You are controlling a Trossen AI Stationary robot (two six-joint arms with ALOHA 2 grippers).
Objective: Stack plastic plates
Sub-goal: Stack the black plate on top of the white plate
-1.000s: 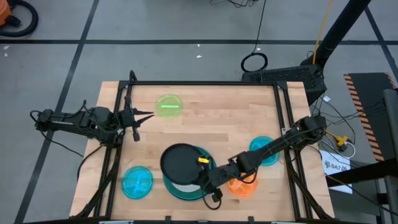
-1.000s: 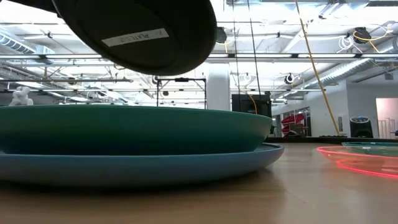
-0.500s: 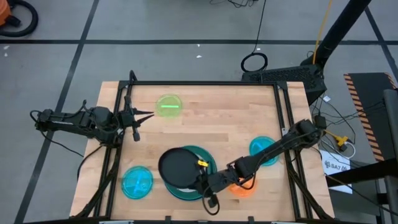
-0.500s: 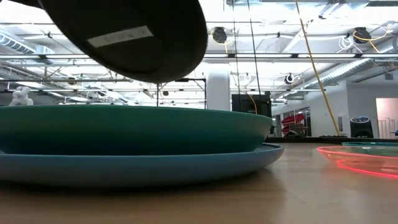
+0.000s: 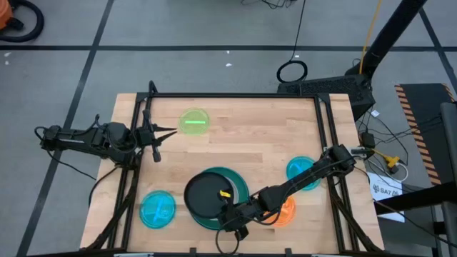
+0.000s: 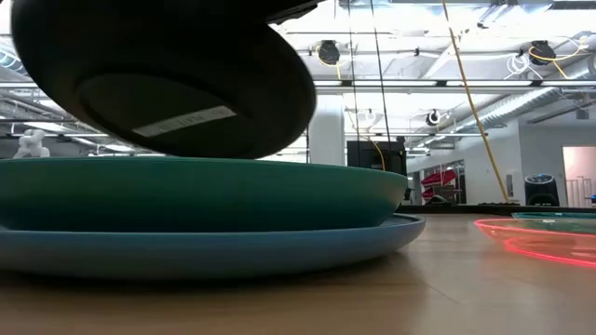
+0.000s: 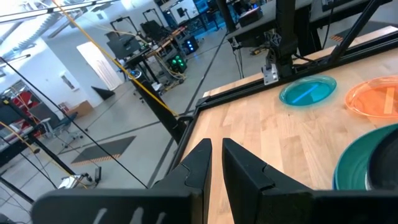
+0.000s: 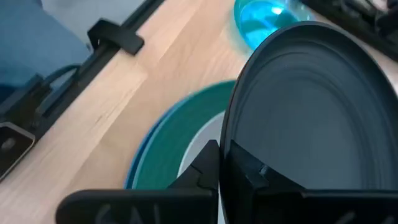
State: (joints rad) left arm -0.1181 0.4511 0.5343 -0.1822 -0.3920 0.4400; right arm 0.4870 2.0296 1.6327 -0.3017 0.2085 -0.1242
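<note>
A black plate [image 5: 205, 198] [image 6: 158, 84] hangs tilted just over a stack near the table's near edge. In that stack a large teal plate [image 6: 186, 191] sits in a large blue plate [image 6: 233, 247], with a white plate [image 8: 204, 142] inside the teal one. My right gripper [image 5: 224, 203] [image 8: 225, 163] is shut on the black plate's rim. Small plates lie flat on the wood: green [image 5: 193, 120], cyan [image 5: 157, 209], teal [image 5: 303, 172] and orange [image 5: 283, 212]. My left gripper [image 5: 161, 134] [image 7: 214, 158] waits slightly open by the table's left edge. My right gripper pinches the black plate by its rim [image 8: 234, 142] on the side toward the table's right, one finger [image 8: 208, 163] on each face. The fingers come slanting down from the right. The plate is tilted over the teal plate; whether its low edge touches, I cannot tell.
Black frame rails [image 5: 235, 95] run along the far, left and right edges of the table. The orange plate lies close under the right arm. Bare wood [image 5: 250, 139] spreads across the middle of the table between the green plate and the stack.
My right gripper has moved down and a little toward the near and left edges, still shut on the black plate. The plate has dropped from well above the stack to just over the teal plate and has tipped, so more of its underside shows in the low view.
</note>
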